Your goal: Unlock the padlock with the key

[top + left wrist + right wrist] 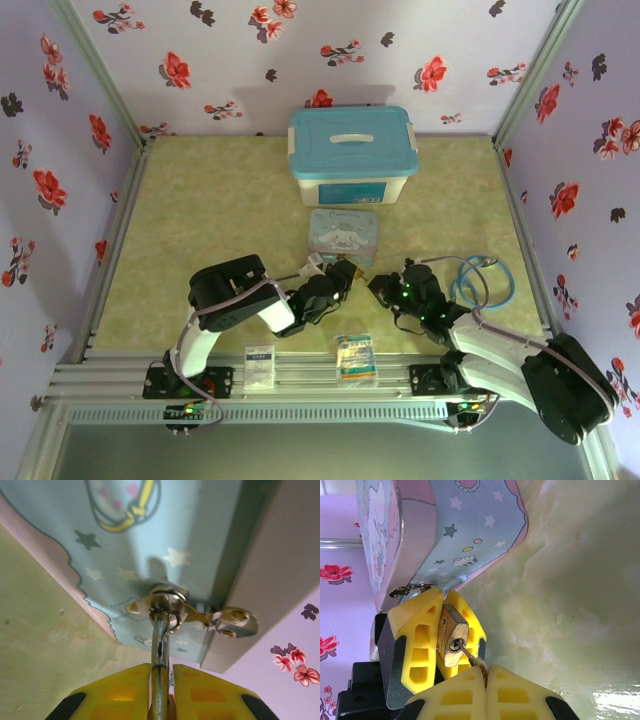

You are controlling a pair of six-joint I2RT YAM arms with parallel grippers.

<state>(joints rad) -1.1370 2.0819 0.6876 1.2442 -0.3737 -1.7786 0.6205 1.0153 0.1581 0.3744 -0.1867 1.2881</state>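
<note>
The brass padlock (pixel 451 635) sits clamped between the yellow fingers (pixel 417 630) of my left gripper (pixel 345 272), just in front of the cartoon tin (pixel 343 232). In the left wrist view the left gripper (pixel 161 667) is shut around the lock, and its silver shackle (pixel 160 640) runs up through the tin's metal hasp (pixel 165 602). My right gripper (pixel 486 669) is shut on the bow of the small key (pixel 470 657), whose blade has only its tip at the keyhole on the padlock's bottom face. The two grippers meet tip to tip; the right gripper (pixel 378 285) comes in from the right.
A white storage box with a blue lid (pixel 352 155) stands behind the tin. A coiled blue cable (pixel 485 280) lies at the right. Two flat printed packets (pixel 259 365) (pixel 356 357) rest on the front rail. The green mat (pixel 200 200) stretches left.
</note>
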